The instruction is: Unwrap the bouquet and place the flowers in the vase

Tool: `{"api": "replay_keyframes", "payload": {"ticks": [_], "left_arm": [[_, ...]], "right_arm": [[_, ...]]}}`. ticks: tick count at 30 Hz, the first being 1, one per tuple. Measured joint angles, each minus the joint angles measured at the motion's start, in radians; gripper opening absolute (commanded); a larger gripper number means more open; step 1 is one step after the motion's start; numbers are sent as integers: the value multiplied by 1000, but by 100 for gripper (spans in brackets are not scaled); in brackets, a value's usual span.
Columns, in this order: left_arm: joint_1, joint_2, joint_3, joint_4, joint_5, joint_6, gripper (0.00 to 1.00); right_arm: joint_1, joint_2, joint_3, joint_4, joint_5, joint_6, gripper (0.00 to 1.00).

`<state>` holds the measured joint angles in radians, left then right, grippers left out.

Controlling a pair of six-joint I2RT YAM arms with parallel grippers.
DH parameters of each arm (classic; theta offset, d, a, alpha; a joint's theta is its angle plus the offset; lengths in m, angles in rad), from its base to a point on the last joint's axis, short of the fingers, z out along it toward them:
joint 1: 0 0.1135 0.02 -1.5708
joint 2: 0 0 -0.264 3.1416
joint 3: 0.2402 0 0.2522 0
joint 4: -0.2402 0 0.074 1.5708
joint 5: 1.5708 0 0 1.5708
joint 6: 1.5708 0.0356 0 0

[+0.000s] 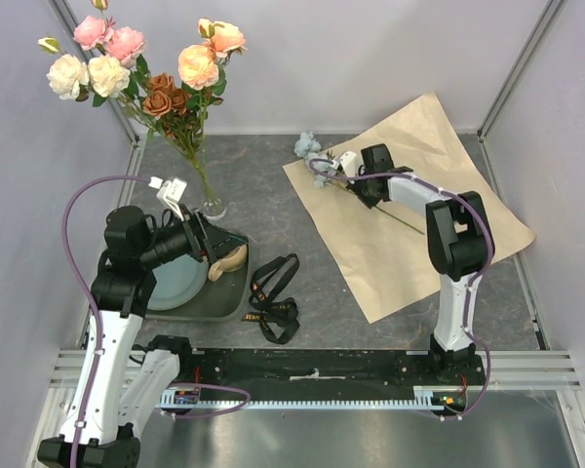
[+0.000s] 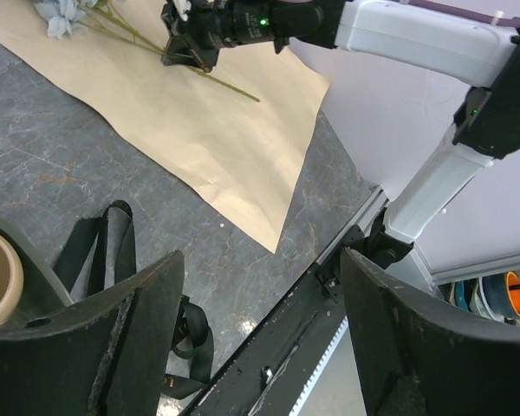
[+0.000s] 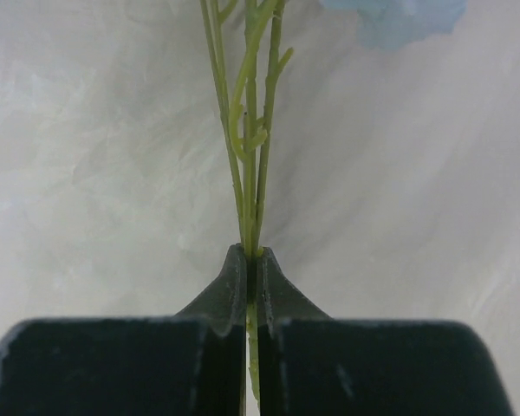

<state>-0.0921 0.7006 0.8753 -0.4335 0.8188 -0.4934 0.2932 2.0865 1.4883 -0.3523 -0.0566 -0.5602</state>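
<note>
Right gripper (image 3: 251,257) clamps shut on thin green stems (image 3: 248,173), blue bloom (image 3: 399,13) beyond the fingertips; best lifted gently, grip firm. Left gripper (image 2: 262,258) gapes, empty.

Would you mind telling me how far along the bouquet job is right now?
Done: the kraft paper lies opened flat, the ribbon is off beside it, and most of the flowers stand in the vase. In hand: the right gripper is shut on the stem of the one light blue flower lying on the paper. The left gripper is open and empty. Left: carry that flower to the vase.
</note>
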Motion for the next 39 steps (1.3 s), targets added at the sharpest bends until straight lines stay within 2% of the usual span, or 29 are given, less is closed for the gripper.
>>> {"api": "replay_keyframes", "payload": {"ticks": [7,11,14,16,21,22,23,25,27,31,35,39], "left_arm": [[0,34,35,15,15,-30,82],[-6,46,26,124,35,-124,74],[-31,47,-6,245,34,-213,72],[-84,60,-17,313,11,-256,75],[-339,165,13,412,-94,-281,79],[-396,199,31,420,-121,-280,78],[-452,237,50,433,-159,-279,72],[-517,298,84,446,-210,-270,65],[-547,355,116,460,-246,-262,63],[-583,514,224,498,-279,-242,74],[-606,612,305,504,-294,-212,78],[-617,666,393,504,-292,-189,66]], "right_arm": [[14,-233,-82,31,52,156,0],[12,-480,-233,188,-51,353,0],[13,-653,-382,321,-154,504,0],[15,-762,-497,425,-216,620,0],[19,-1003,-758,631,-302,881,0],[19,-1041,-786,656,-312,919,0],[19,-1073,-808,678,-325,952,0],[19,-1128,-834,719,-354,1005,0],[19,-1168,-847,750,-379,1037,0],[19,-1213,-848,814,-449,1082,0],[19,-1215,-848,834,-505,1097,0],[19,-1208,-848,861,-558,1116,0]]}}
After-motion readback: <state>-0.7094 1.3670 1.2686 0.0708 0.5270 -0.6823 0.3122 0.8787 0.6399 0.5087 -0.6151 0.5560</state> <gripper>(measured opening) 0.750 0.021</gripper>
